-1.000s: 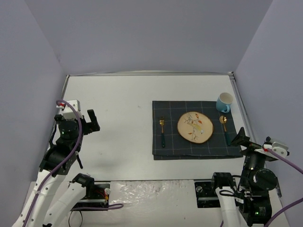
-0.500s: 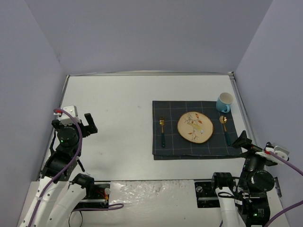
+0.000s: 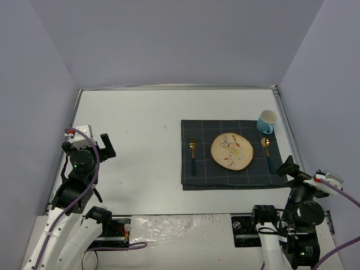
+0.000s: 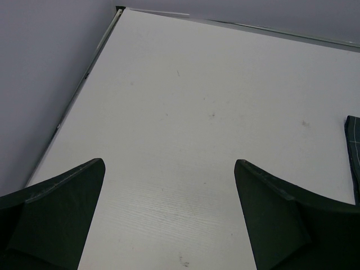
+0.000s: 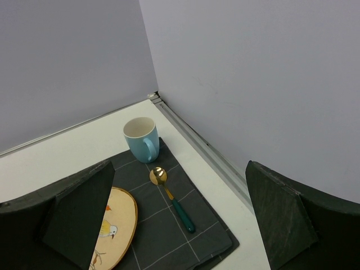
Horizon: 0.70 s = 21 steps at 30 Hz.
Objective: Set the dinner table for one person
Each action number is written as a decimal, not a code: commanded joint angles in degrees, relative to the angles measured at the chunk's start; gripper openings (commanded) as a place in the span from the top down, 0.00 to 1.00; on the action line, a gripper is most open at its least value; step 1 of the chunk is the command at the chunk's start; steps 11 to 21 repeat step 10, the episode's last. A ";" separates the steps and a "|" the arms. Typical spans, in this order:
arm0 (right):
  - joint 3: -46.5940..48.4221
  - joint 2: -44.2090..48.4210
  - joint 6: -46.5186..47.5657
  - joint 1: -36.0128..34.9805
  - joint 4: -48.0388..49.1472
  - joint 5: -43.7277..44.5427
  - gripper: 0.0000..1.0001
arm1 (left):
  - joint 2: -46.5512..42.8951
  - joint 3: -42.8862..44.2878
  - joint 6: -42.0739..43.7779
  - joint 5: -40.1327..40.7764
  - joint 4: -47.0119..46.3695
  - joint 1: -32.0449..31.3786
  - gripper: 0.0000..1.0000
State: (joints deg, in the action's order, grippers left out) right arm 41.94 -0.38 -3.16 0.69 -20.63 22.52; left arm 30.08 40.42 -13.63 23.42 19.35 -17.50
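The white dinner table (image 3: 140, 118) carries a dark grid-lined placemat (image 3: 205, 169) at the right. On the placemat lie a round plate with a bird picture (image 3: 232, 151), a fork (image 3: 193, 156) to its left and a gold spoon with a green handle (image 3: 268, 152) to its right. A light blue mug (image 3: 266, 122) stands at the mat's far right corner. My left gripper (image 3: 93, 145) hangs open over the bare left side of the table (image 4: 185, 101), holding nothing. My right gripper (image 3: 306, 174) is open near the mat's near right corner, looking at the mug (image 5: 140, 140), spoon (image 5: 171, 205) and plate (image 5: 115, 230).
Grey walls close in the table on three sides, with a metal rim (image 5: 208, 149) along the right edge next to the mug. The placemat's left edge (image 4: 353, 146) shows at the far right of the left wrist view.
My left arm has stayed almost where it was, over the left side of the table. My right arm has pulled back slightly toward its base. Both grippers stayed open.
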 commanded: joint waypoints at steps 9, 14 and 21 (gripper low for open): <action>-0.10 -0.06 -0.01 -0.34 4.55 1.30 0.00 | 1.12 0.45 0.13 1.77 -4.41 0.36 0.03; -0.10 -0.06 -0.01 -0.34 4.55 1.37 0.00 | 1.12 0.44 0.02 1.88 -4.41 0.36 0.03; -0.10 -0.06 -0.01 -0.34 4.55 1.37 0.00 | 1.12 0.44 0.02 1.88 -4.41 0.36 0.03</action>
